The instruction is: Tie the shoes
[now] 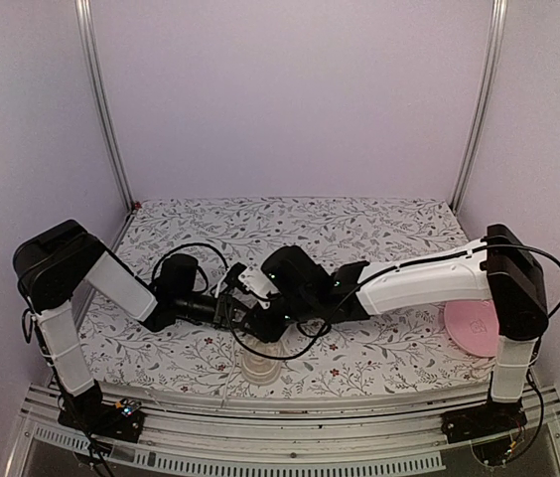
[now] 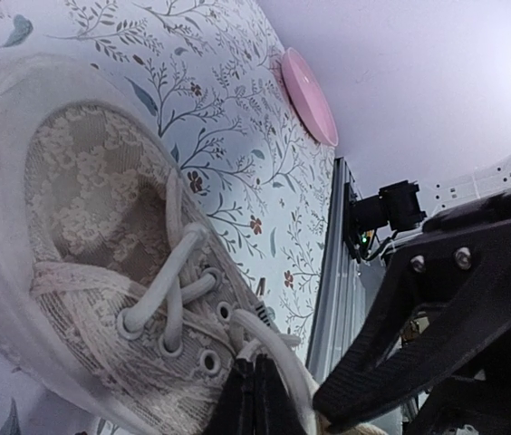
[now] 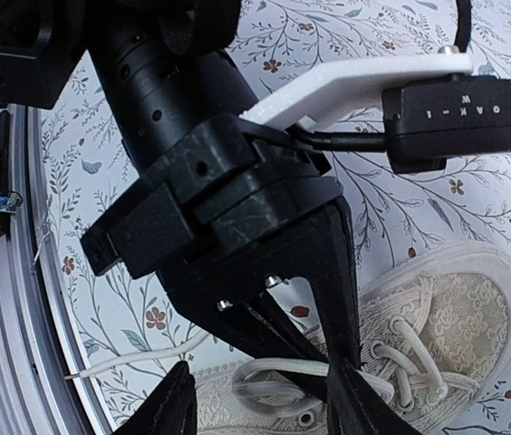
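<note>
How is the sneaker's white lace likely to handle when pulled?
Probably floppy: the lace sags in a loose curve over the mat. Likely light and thin, seemingly pinched in the shut left gripper. A hard tug may drag the sneaker, which nothing visibly pins.

The cream, lace-patterned sneaker (image 2: 83,227) sat upright near the table's (image 1: 379,224) near edge, its white laces (image 2: 172,272) untied, one end trailing.

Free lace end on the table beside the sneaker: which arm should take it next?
Right, probably. The right gripper hangs open just over the sneaker, with the free lace end lying beside its fingers. The left gripper is shut on the other lace and should hold that.
</note>
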